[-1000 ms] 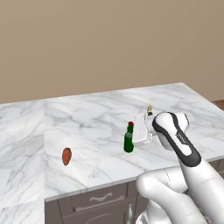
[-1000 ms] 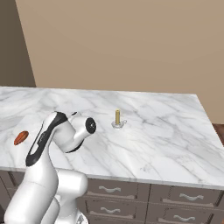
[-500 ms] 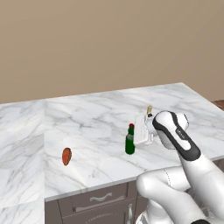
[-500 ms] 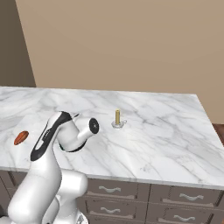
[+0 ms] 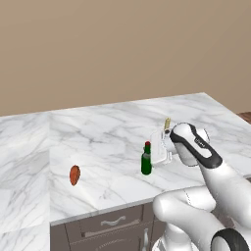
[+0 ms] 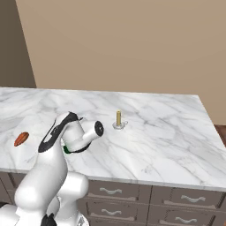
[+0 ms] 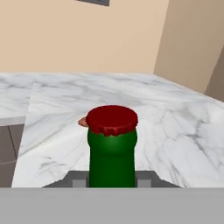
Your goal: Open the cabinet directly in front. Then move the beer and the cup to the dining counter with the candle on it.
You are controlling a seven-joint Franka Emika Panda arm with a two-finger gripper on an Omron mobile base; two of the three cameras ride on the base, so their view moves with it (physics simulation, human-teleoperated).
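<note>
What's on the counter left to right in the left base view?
Small reddish-brown object → beer → gripper → candle

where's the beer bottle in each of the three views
Left base view: the beer stands on the dining counter at centre, beside the gripper.
Right base view: a green sliver under the arm's wrist.
Hand view: centre, red cap up.
Shared landmark: the reddish-brown object.
</note>
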